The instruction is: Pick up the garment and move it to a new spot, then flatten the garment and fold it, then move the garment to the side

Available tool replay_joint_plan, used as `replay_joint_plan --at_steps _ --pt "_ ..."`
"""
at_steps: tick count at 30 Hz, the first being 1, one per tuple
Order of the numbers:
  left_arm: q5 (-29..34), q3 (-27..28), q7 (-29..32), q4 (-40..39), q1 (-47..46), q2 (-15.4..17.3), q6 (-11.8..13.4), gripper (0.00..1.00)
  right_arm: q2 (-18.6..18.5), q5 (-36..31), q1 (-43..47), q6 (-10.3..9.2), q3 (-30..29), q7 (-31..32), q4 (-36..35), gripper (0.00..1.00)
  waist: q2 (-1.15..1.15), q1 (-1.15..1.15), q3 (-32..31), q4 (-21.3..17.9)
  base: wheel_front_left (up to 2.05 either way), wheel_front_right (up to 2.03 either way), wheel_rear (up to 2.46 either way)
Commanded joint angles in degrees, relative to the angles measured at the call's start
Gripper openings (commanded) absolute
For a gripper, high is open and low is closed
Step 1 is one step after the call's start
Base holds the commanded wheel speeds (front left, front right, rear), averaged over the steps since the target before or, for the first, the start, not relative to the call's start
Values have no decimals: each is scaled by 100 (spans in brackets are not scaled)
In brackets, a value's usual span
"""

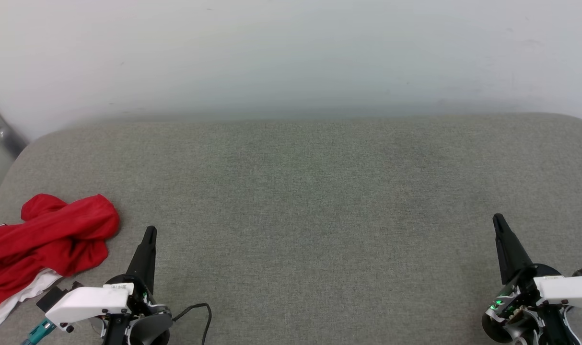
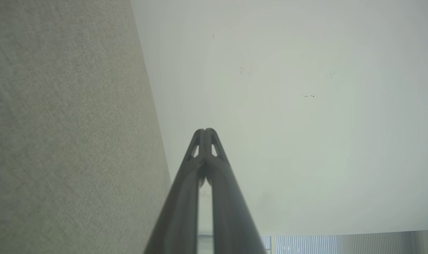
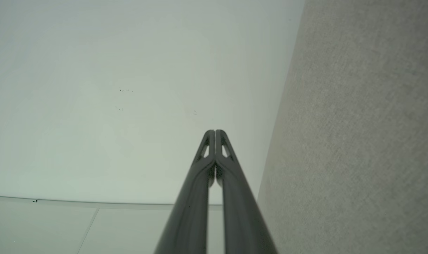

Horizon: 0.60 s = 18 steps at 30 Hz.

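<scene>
nearest to the camera, the left gripper (image 1: 150,232) and the right gripper (image 1: 498,220) sit low at the two corners of the head view, pointing forward. both are closed and hold nothing; in each wrist view the two fingers (image 2: 185,197) press together at the tips. this looks like a rest pose, so i judge that the picking is not yet begun. near the left gripper, on its outer side, the garment (image 1: 51,239) lies crumpled on the grey padded surface (image 1: 310,201), red on top with some white cloth under it. the left arm is closer, so it probably takes it. behind stands a pale wall (image 1: 291,57).
</scene>
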Motion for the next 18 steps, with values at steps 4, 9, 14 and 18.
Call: replay_joint_plan --at_steps 4,9,14,18 --pt "8 15 12 -3 -34 -14 -20 0 22 22 -62 -1 4 0 4 0 0 0 0 0 0 0 0" --pt "8 14 11 -3 -34 -14 -21 0 22 22 -62 -2 3 0 4 0 0 0 0 0 0 0 0" --pt "8 14 11 -3 -34 -14 -20 0 22 22 -62 -2 3 0 4 0 0 0 0 0 0 0 0" --pt "8 14 11 -3 -34 -14 -21 0 22 22 -62 -1 3 0 4 0 0 0 0 0 0 0 0"
